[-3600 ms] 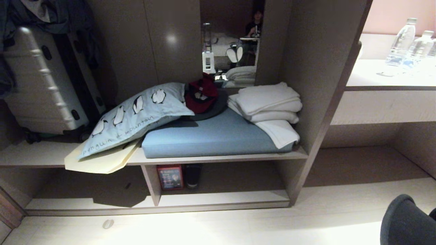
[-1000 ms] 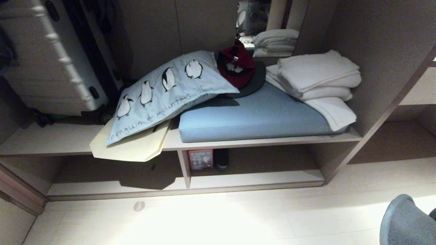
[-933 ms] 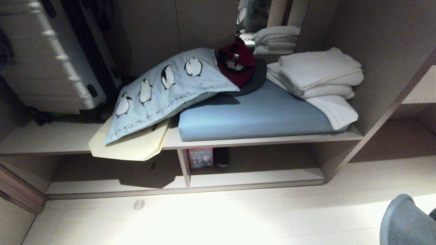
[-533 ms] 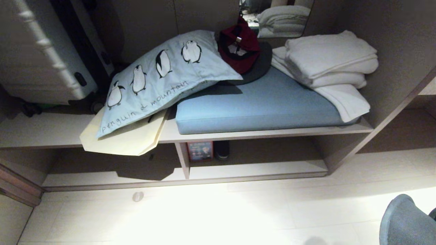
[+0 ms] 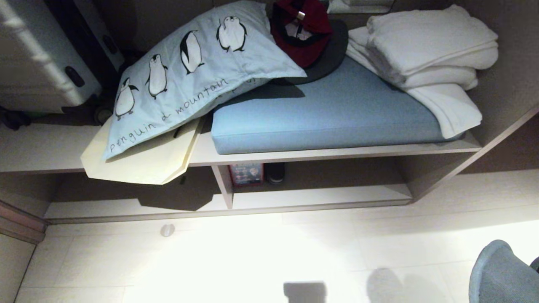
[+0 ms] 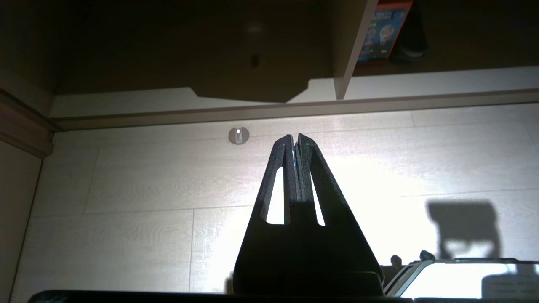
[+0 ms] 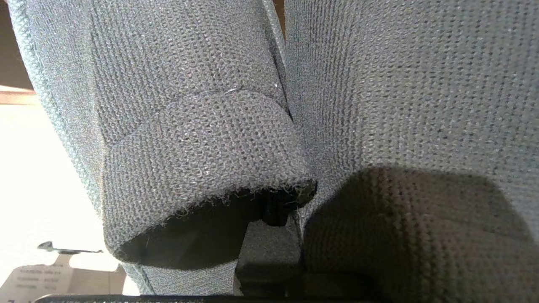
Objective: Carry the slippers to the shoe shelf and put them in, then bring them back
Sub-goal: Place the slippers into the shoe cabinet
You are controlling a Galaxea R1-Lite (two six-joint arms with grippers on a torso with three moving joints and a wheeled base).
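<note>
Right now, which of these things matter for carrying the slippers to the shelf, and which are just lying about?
For the job:
slippers, gripped by the right gripper
shoe shelf

Just lying about:
penguin pillow
red cap
white towels
blue cushion
suitcase

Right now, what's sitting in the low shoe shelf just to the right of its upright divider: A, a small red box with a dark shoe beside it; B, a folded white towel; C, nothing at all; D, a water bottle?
A: in the head view a small red box stands against the divider of the shoe shelf, with a dark shoe beside it.
</note>
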